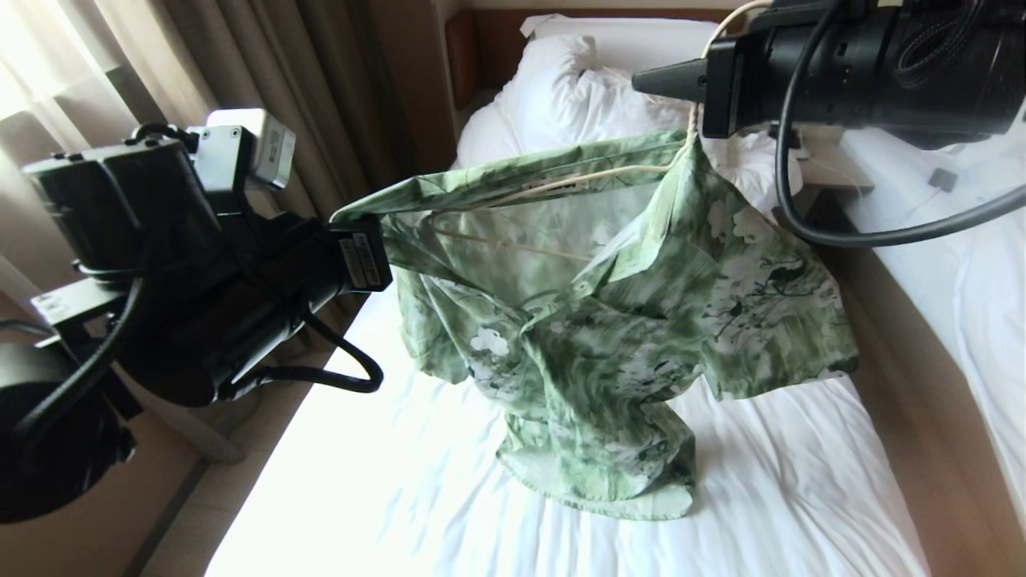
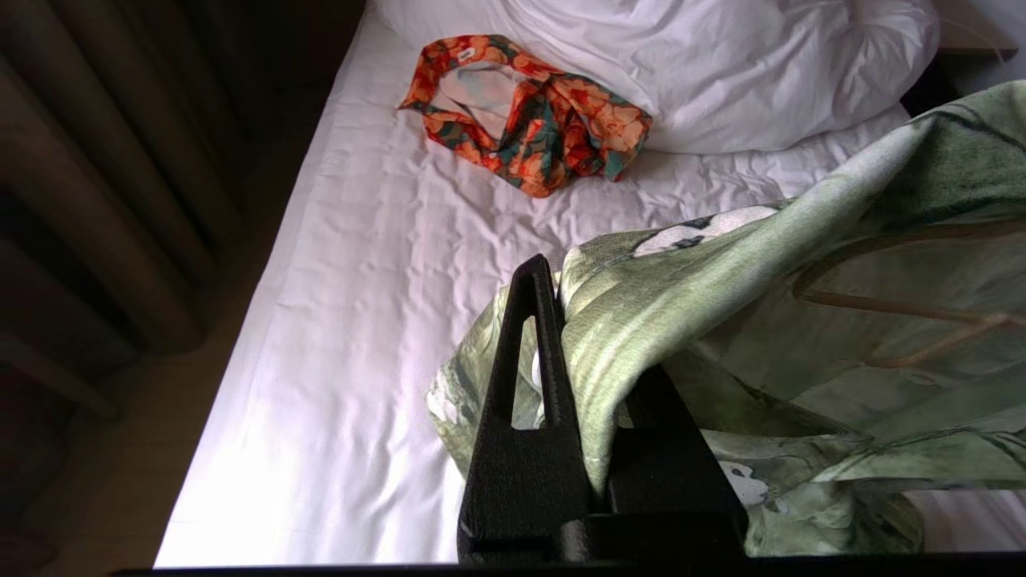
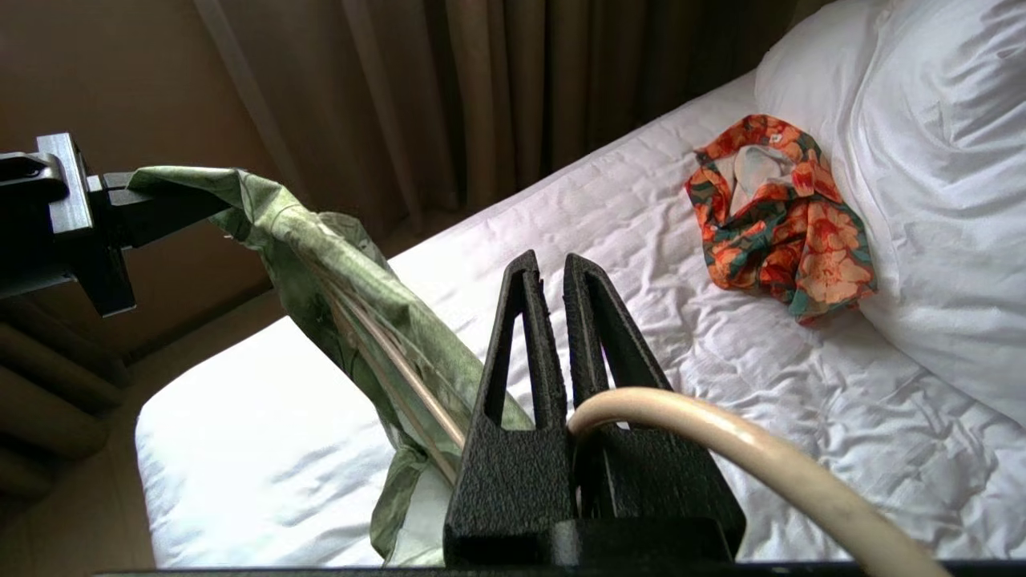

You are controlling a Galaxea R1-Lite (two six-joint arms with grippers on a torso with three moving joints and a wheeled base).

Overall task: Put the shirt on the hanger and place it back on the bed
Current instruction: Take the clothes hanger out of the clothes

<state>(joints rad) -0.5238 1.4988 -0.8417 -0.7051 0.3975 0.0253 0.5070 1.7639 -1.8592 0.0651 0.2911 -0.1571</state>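
Note:
The green flowered shirt [image 1: 633, 320] hangs in the air over the bed [image 1: 401, 497], its lower hem resting on the sheet. The cream wire hanger [image 1: 561, 183] sits inside the shirt's shoulders. My left gripper [image 1: 373, 228] is at the left, shut on the shirt's edge; in the left wrist view the fabric [image 2: 641, 320] runs between the jaws of that gripper [image 2: 561, 296]. My right gripper [image 1: 649, 80] is high at the right, shut on the hanger's curved hook [image 3: 721, 433] near the base of its fingers [image 3: 521, 336]. From there the shirt [image 3: 337, 264] stretches across to the left gripper [image 3: 160, 208].
An orange floral garment [image 2: 545, 120] lies near the white pillows [image 1: 577, 88] at the head of the bed. Brown curtains [image 1: 280, 72] hang along the left side. A second white bed [image 1: 962, 280] stands at the right, with a nightstand [image 1: 826, 168] between the beds.

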